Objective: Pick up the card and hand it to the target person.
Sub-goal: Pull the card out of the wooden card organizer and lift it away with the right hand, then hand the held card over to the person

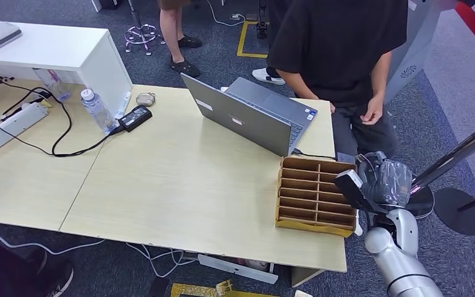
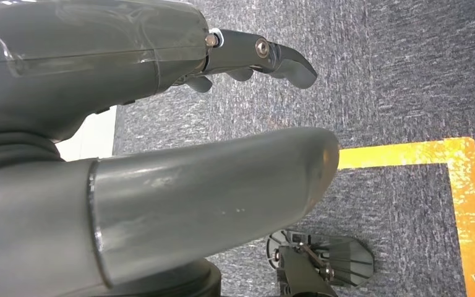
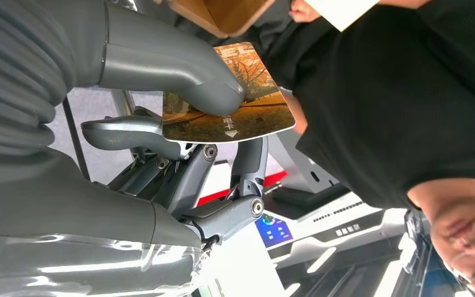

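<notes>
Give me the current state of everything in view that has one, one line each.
card: held, pinched between the right hand's thumb and fingers
right hand: gripping the card, raised beside the table
left hand: holding nothing, hanging over the carpet
laptop: lid open
wooden organizer: compartments look empty
water bottle: upright, capped
person: standing at the table's far side
</notes>
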{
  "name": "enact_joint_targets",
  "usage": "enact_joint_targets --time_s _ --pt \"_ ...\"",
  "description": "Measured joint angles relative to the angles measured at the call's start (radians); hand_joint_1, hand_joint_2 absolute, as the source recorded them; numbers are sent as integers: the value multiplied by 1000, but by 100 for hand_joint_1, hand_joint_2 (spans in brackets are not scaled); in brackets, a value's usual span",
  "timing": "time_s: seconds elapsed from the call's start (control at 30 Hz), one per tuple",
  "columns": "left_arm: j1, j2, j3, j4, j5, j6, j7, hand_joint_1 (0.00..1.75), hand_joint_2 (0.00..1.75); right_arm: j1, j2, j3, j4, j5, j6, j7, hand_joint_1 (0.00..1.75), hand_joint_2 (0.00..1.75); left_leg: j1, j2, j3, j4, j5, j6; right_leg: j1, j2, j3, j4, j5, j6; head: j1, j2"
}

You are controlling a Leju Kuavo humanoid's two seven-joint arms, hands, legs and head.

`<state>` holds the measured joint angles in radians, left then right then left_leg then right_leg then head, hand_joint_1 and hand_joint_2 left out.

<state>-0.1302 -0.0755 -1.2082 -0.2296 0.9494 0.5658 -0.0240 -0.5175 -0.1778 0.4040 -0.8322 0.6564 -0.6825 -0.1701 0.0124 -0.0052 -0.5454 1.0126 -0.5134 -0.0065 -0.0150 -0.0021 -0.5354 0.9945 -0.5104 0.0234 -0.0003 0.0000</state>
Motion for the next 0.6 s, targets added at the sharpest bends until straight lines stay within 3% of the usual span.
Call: enact_joint_targets --time_s 0.6 --pt "-1 8 -16 0 -8 -9 -1 0 0 -6 17 0 35 -11 0 -11 156 175 0 0 0 0 0 0 0 0 0 0 0 0 0 0"
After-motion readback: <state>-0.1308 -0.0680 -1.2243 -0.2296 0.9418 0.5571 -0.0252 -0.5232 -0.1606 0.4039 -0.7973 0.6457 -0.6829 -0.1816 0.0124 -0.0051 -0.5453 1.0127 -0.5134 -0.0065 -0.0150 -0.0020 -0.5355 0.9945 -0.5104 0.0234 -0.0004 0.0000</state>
